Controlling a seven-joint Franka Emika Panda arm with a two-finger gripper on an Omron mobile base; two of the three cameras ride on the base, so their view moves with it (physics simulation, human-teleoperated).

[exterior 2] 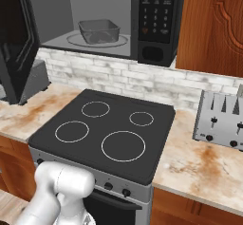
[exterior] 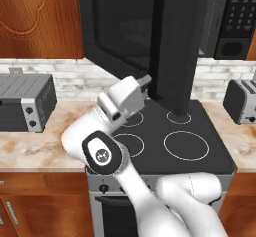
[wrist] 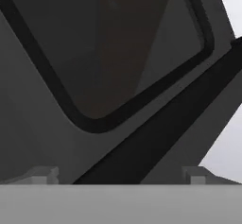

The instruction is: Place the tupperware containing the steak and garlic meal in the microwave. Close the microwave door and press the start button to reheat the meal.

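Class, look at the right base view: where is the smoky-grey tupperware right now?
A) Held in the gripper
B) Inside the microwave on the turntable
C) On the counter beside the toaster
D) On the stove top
B: the tupperware sits on the round turntable inside the open microwave.

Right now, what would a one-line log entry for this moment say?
tupperware: on microwave turntable | microwave door: open | end effector: open, empty, facing door | start: not pressed
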